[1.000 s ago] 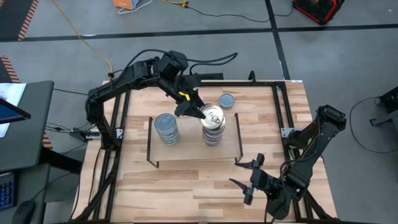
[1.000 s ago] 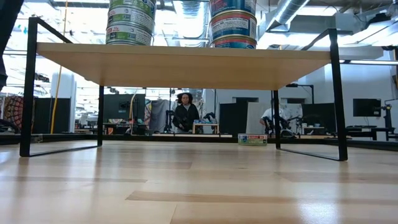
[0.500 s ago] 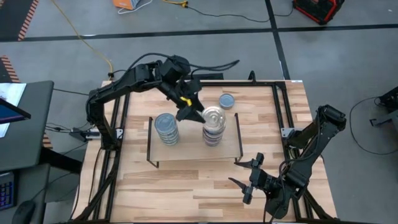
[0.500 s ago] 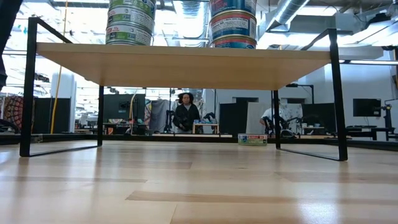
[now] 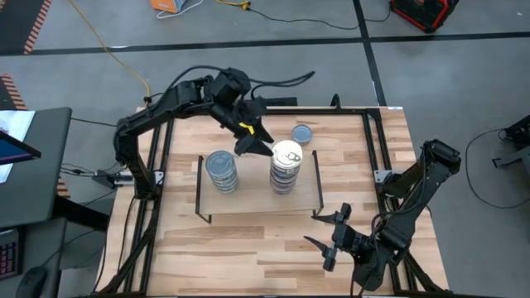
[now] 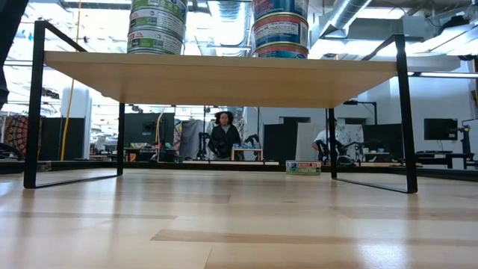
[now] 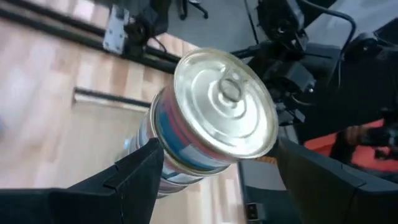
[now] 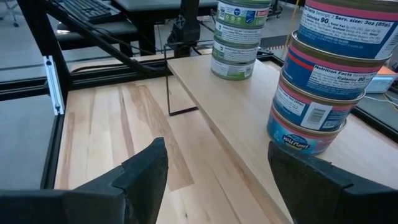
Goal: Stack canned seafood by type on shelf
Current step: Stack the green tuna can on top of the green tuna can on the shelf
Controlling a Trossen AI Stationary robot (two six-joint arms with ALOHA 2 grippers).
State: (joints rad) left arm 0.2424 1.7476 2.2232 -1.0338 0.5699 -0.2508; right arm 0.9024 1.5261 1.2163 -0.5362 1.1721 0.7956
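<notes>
- Two stacks up on the shelf (image 5: 257,199): blue-grey lidded tins (image 5: 221,170) on one side, silver pull-tab tins (image 5: 286,165) on the other. Sorted by type, so probably close to done.
- One loose tin (image 5: 302,133) lying on the table (image 5: 248,248) behind the shelf, apparently next to go.
- Left gripper (image 5: 258,147) just beside the top of the silver stack, fingers spread wide either side of the top tin, gripping nothing. Looks like a release.
- Right gripper (image 5: 331,236) parked near the table's front, jaws wide, empty.
- Light wood tabletop, black frame, grey floor with cables; a person (image 6: 222,138) seated far back in the room.
</notes>
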